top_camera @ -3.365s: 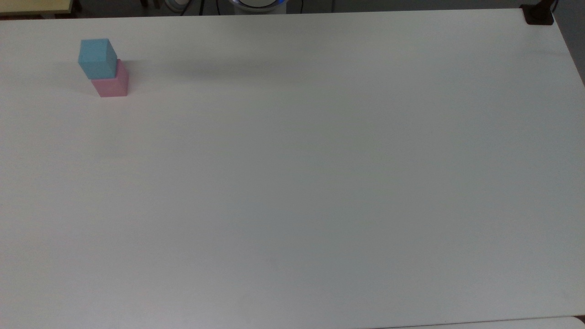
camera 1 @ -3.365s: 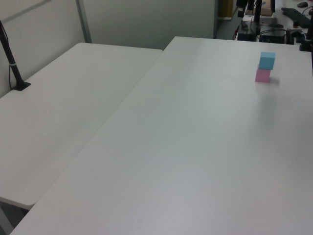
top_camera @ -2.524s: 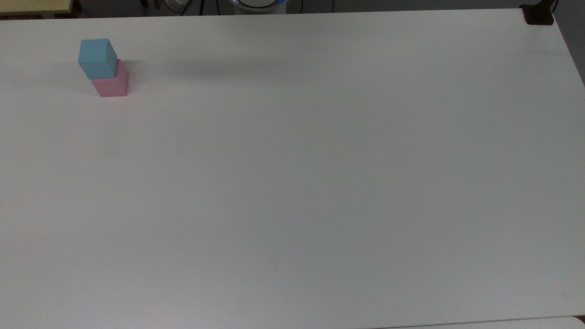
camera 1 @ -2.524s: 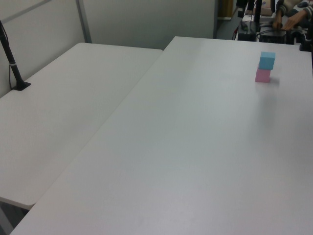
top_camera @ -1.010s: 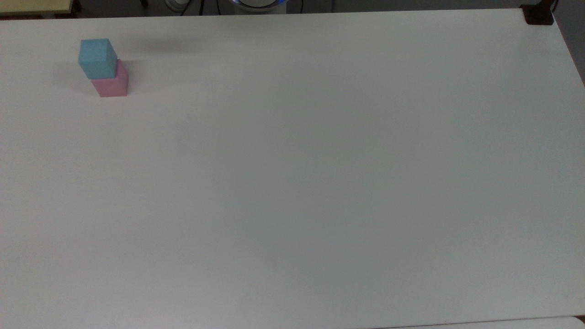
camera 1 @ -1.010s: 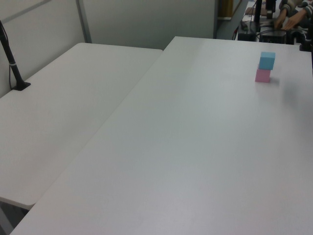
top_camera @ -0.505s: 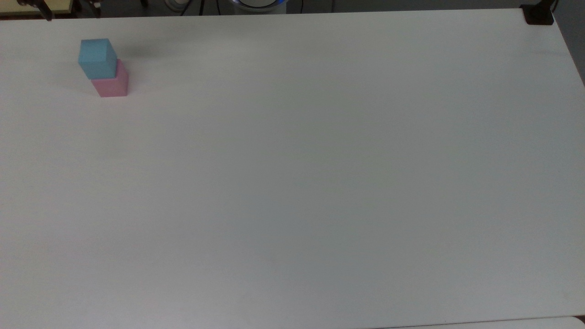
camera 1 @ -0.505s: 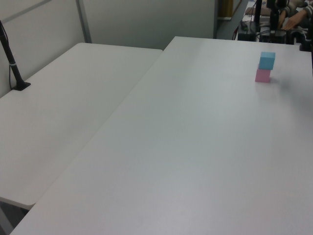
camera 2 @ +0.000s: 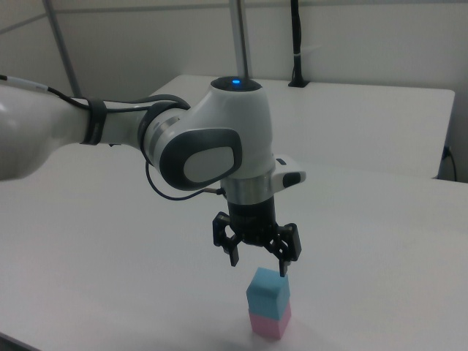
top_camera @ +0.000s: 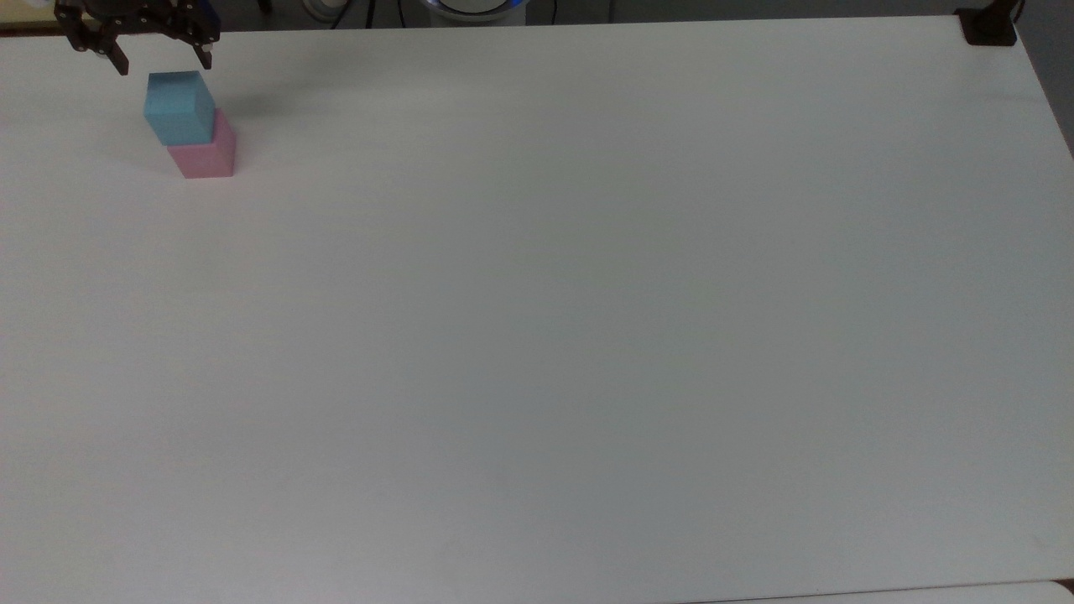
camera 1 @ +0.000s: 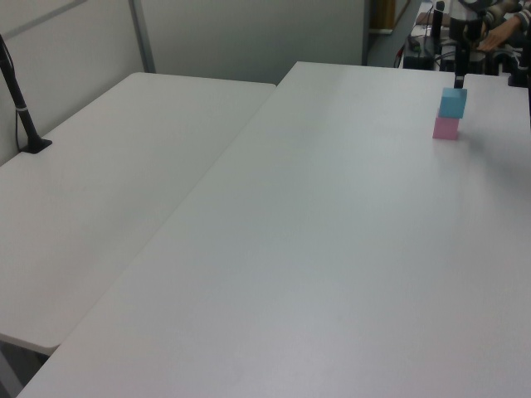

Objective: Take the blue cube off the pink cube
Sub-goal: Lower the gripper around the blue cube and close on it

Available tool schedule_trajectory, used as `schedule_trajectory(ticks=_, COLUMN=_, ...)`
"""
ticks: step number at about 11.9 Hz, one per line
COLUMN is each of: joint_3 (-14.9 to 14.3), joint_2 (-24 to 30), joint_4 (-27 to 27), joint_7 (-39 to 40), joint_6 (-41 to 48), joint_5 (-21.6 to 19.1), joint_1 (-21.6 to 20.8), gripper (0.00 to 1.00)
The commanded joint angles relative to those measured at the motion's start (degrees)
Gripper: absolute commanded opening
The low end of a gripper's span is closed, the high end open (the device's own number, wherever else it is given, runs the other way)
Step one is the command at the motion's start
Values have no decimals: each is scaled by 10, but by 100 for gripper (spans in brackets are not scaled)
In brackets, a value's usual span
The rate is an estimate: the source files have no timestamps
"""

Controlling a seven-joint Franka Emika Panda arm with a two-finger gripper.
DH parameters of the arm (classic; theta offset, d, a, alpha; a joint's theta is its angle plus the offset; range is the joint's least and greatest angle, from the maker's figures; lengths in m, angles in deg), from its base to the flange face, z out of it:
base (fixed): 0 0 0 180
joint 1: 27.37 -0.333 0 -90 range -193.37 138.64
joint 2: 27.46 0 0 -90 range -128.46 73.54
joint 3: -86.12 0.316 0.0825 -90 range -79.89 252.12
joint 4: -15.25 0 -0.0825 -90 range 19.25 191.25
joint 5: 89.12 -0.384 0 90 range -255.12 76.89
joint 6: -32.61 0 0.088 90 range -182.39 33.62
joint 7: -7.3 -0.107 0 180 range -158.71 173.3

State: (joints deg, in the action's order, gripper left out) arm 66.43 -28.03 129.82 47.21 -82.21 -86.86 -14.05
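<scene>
I am the robot arm, and this is my claw's moment above two stacked cubes on a wide white table [top_camera: 587, 335]. Nearest in the right view is the pink cube [camera 2: 269, 323], sitting flat on the table. Directly on top of it, touching it and slightly twisted from it, is the blue cube [camera 2: 268, 290], the one I must lift away. Just above the blue cube hangs my claw [camera 2: 258, 264], pointing straight down, its two black fingers spread wider than the cube and gripping nothing; the tips are near the cube's top but have not reached its sides. Behind the claw rises my white forearm [camera 2: 219, 146], and beyond it a second white table [camera 2: 351, 124] against a pale wall. In the top view the stack stands near the table's far left corner, blue cube [top_camera: 178, 107] over pink cube [top_camera: 205, 155], with my claw [top_camera: 164, 63] at the top view's upper left edge. What has changed: a second ago no claw was in the top view, only a soft shadow near the cubes; half a second ago just a dark sliver showed at the edge. The cubes have not shifted. I judge the approach is nearly over, and lowering around the blue cube comes next, without nudging the pink one.
</scene>
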Motion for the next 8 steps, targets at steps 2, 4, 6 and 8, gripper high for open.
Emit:
schedule_trajectory(ticks=2, joint_3=-3, joint_2=-8, joint_4=23, joint_7=6, joint_6=-44, joint_5=-6, joint_1=0, gripper=100)
schedule_trajectory(ticks=4, joint_3=-3, joint_2=-20, joint_4=32, joint_7=5, joint_6=-67, joint_5=-6, joint_1=-1, gripper=100)
schedule_trajectory(ticks=6, joint_3=-3, joint_2=-21, joint_4=40, joint_7=6, joint_6=-77, joint_5=-2, joint_1=-1, gripper=100)
schedule_trajectory(ticks=8, joint_3=-3, joint_2=-22, joint_4=47, joint_7=9, joint_6=-80, joint_5=-1, joint_1=0, gripper=79)
